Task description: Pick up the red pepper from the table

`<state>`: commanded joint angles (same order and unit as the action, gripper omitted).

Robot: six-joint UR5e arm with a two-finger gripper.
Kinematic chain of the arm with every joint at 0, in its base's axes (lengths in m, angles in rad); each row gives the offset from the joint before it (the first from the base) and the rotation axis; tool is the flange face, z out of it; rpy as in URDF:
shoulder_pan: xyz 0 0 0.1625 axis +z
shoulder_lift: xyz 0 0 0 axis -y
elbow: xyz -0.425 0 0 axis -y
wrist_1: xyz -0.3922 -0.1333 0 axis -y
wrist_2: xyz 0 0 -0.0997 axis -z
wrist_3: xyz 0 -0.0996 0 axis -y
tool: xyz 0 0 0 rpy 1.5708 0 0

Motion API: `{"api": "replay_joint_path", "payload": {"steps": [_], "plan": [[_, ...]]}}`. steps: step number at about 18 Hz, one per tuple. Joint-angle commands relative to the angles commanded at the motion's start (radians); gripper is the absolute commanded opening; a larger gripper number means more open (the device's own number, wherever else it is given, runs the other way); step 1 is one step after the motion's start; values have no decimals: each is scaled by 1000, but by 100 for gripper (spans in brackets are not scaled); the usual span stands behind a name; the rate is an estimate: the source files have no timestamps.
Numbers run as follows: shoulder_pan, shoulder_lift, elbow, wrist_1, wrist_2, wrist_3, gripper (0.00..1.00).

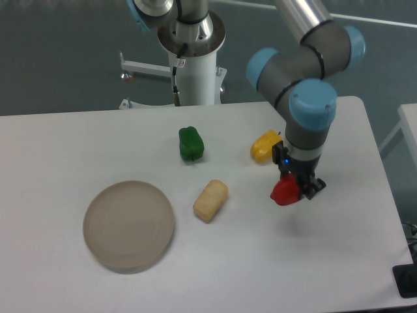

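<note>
The red pepper (284,192) is small and glossy red, at the right of the white table (215,274). My gripper (297,188) is shut on it, its dark fingers around the pepper's right side. The pepper seems lifted well off the tabletop, with a faint shadow below it. Its stem is hidden by the gripper.
A yellow pepper (265,146) lies just behind and left of the gripper. A green pepper (191,144) stands at the middle back. A pale corn-like piece (210,201) lies in the middle. A round beige plate (129,225) sits at the front left. The arm's base (193,72) stands behind the table.
</note>
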<state>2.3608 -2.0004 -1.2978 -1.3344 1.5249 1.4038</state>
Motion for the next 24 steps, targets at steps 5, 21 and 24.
{"api": "replay_joint_path", "payload": {"steps": [5, 21, 24], "plan": [[9, -11, 11, -60, 4, -31, 45], [8, -55, 69, -75, -3, -26, 45], [6, -66, 81, -80, 0, -31, 45]]}}
